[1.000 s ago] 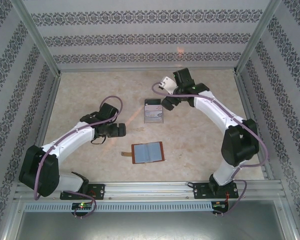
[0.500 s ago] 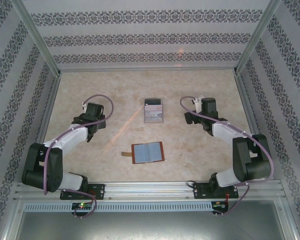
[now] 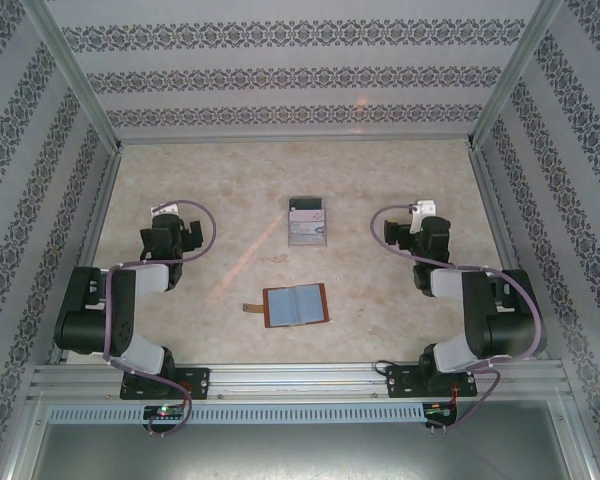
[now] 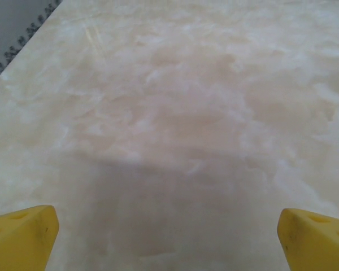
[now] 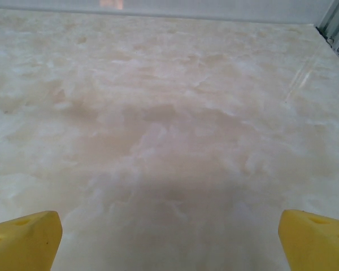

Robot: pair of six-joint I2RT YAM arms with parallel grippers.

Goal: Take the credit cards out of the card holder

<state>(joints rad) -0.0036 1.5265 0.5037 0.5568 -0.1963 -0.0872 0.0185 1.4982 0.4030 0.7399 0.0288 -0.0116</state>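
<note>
The card holder (image 3: 296,305) lies open near the front middle of the table, grey-blue pockets up and its brown tab (image 3: 252,308) pointing left. Pale credit cards (image 3: 307,212), one with a dark strip, seem to lie in a clear box behind it. Whether any card sits in the pockets is too small to tell. My left gripper (image 3: 175,232) is folded back at the left, far from the card holder. Its yellow fingertips (image 4: 22,237) stand wide apart over bare table, so it is open and empty (image 4: 169,240). My right gripper (image 3: 408,232) is folded back at the right, open and empty too (image 5: 169,243).
The clear plastic box (image 3: 307,235) stands at mid-table between the two arms. Patterned walls and metal posts close in the table (image 3: 400,170) on three sides. A metal rail (image 3: 300,380) runs along the near edge by the arm bases.
Both arms have drawn back from the middle and folded towards their own sides. The right gripper has left the clear box. Card holder and box have not moved.
</note>
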